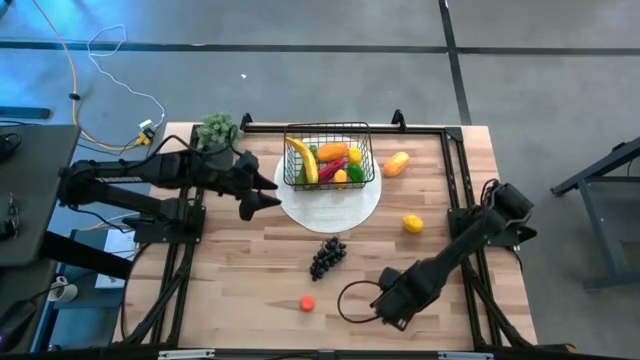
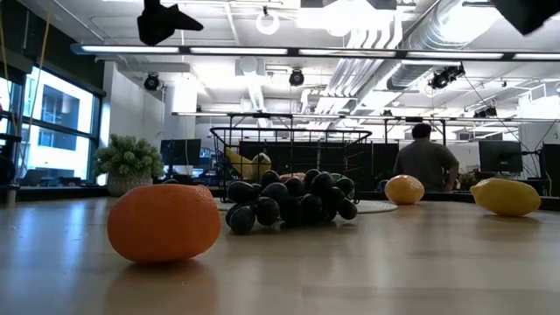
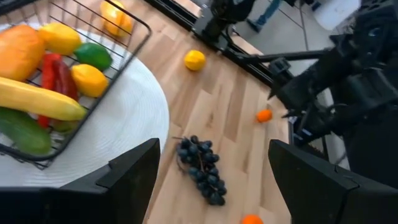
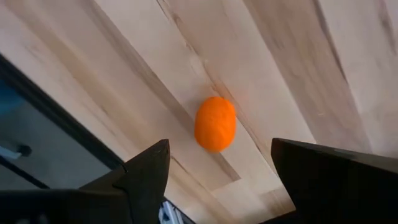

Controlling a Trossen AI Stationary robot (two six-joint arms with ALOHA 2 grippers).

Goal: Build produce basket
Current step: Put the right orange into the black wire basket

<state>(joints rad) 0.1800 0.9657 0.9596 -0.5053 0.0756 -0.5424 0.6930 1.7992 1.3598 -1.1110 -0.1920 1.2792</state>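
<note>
The black wire basket (image 1: 330, 155) stands on a round white plate (image 1: 300, 208) and holds a banana (image 3: 37, 99), lemons, a red chilli and green pieces. On the wood lie a dark grape bunch (image 1: 327, 256), a lemon (image 1: 412, 223), an orange-yellow fruit (image 1: 396, 163) and a small orange (image 1: 307, 303). My left gripper (image 1: 262, 200) hangs open above the plate's left edge, and the grapes (image 3: 202, 168) show between its fingers farther off. My right gripper (image 1: 385, 300) points down near the front right, open, with a small orange (image 4: 215, 122) on the wood below it.
A spiky leafy bunch (image 1: 218, 130) stands at the far left corner. A black cable loop (image 1: 352, 300) lies by the right gripper. Black frame rails (image 1: 455, 180) run along the table's right side. A person (image 2: 424, 162) stands in the room beyond.
</note>
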